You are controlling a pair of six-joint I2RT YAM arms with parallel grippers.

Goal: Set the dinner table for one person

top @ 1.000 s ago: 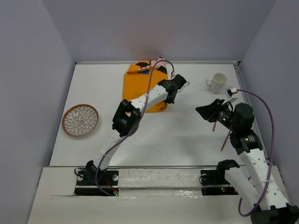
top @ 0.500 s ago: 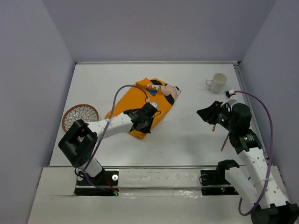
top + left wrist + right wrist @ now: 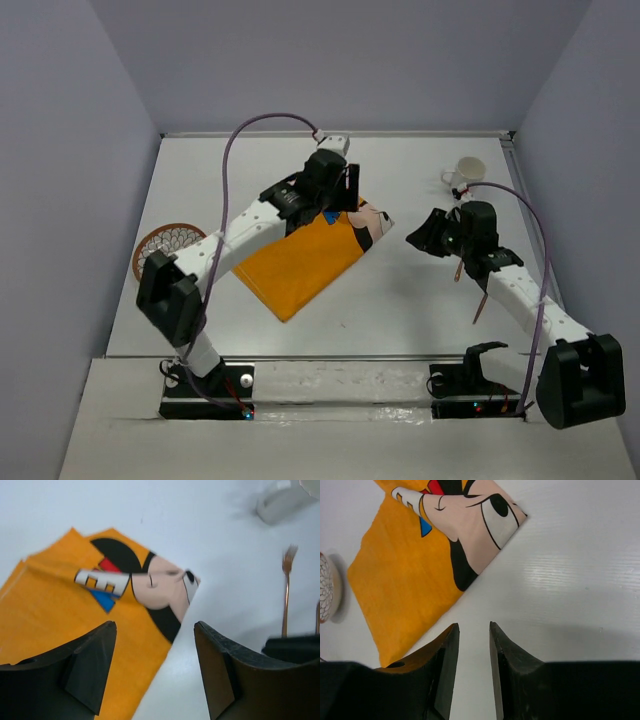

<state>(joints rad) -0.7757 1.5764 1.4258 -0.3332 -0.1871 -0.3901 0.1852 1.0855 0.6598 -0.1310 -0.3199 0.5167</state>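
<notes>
The dinner table [image 3: 400, 300] is a white top. On it the orange cartoon-mouse placemat [image 3: 300, 255] lies diagonal, with a fold across its far end, its mouse corner at the right. My left gripper [image 3: 350, 192] hovers over the placemat's far corner, open and empty; in the left wrist view the placemat's [image 3: 60, 610] right edge runs between the left gripper's [image 3: 155, 630] fingers. My right gripper [image 3: 428, 234] hangs just right of the mouse corner. In the right wrist view the right gripper [image 3: 473, 626] has a narrow gap with only bare table in it, the placemat [image 3: 415, 570] ahead.
A patterned plate [image 3: 160, 245] sits at the left, partly behind the left arm. A white mug [image 3: 466, 172] stands at the far right. A copper fork [image 3: 458, 268] and another thin utensil [image 3: 480, 300] lie under the right arm. A metal rail [image 3: 508, 180] edges the right side.
The left gripper dragged the placemat toward the near side, let go, opened and rose back to the far corner. The placemat is still partly folded at its far end. The right gripper moved down.
</notes>
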